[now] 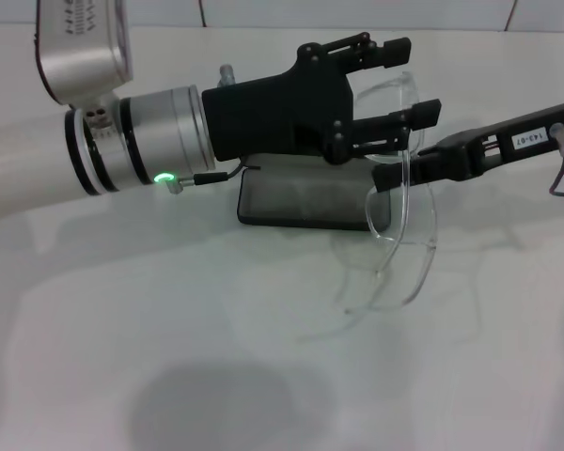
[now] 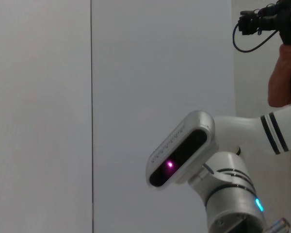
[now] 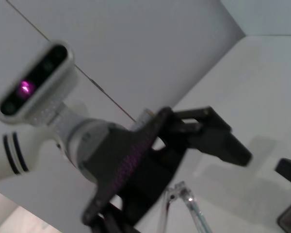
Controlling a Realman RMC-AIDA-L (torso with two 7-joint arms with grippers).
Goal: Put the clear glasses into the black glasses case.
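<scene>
The clear glasses [image 1: 418,235] hang in the air above the white table, lens edge down, one thin arm trailing low toward the front. My right gripper [image 1: 395,172] reaches in from the right and is shut on the frame near its middle. My left gripper [image 1: 409,80] comes from the left and stands open, with the upper part of the glasses in the wide gap between its fingers. The black glasses case [image 1: 301,202] lies open on the table just below the left gripper, partly hidden by it. In the right wrist view, one left finger [image 3: 218,138] and a bit of the glasses [image 3: 186,204] show.
The white table [image 1: 216,357] stretches bare in front of the case, with a round shadow near the front. A tiled wall runs along the back. The left wrist view shows the right arm's wrist camera [image 2: 179,155] and a person holding a camera [image 2: 281,53].
</scene>
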